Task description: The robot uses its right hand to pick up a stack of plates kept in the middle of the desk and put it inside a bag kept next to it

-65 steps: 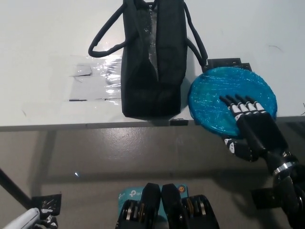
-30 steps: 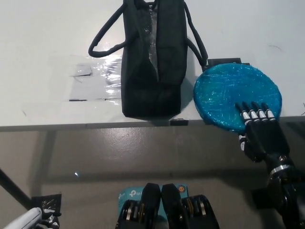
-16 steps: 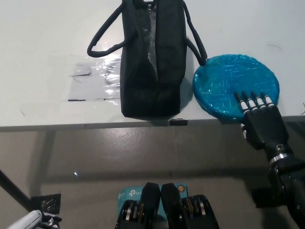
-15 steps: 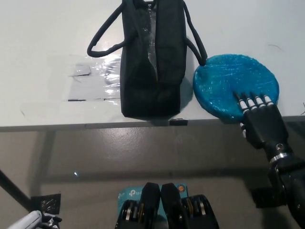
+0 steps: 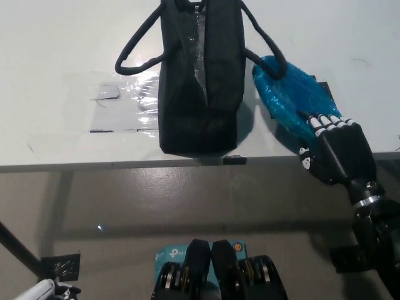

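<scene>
Where the plates (image 5: 289,95) lay flat on the bench (image 5: 56,56) half a second ago, my right robot hand (image 5: 334,152) now grips them tilted up beside the bag (image 5: 200,75).

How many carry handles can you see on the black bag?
2: the left handle loops out over the table; the right handle arcs over the blue plate stack.

the bag (image 5: 200,75) stands on the desk (image 5: 62,56). just right of the bag, the tilted plates (image 5: 290,94) sit in the right hand (image 5: 334,153), under the bag's handle.
</scene>
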